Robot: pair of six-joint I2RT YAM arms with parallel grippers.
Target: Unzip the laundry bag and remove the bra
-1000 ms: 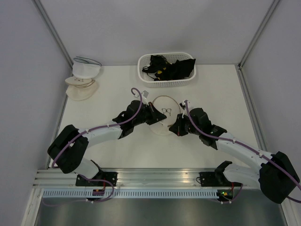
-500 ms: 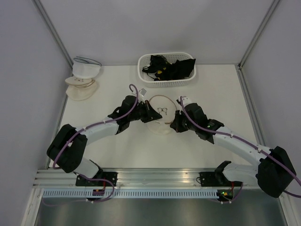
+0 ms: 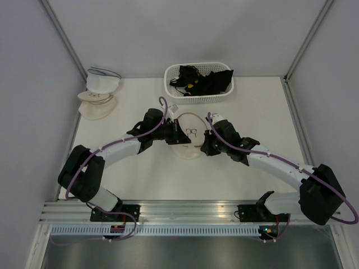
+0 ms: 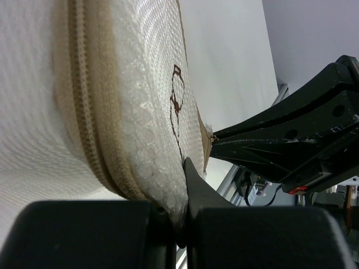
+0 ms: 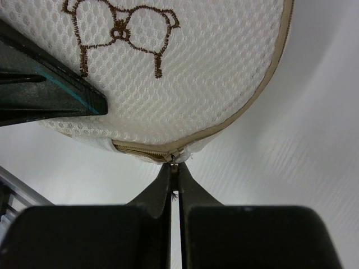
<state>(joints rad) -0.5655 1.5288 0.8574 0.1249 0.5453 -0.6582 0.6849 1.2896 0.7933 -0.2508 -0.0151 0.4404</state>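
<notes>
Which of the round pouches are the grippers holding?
The laundry bag with brown embroidery, mid-table, between left gripper and right gripper; the stacked pouches at the left edge lie untouched.

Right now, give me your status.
Left fingers shut on laundry bag rim. Right fingers shut on zip pull. Zip looks closed, bra unseen. Nothing blocking.

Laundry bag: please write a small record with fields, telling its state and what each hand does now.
object: laundry bag, between the two hands
left hand: shut on the bag's edge
right hand: shut on zip pull
zip: closed where visible
bra: not visible
</notes>
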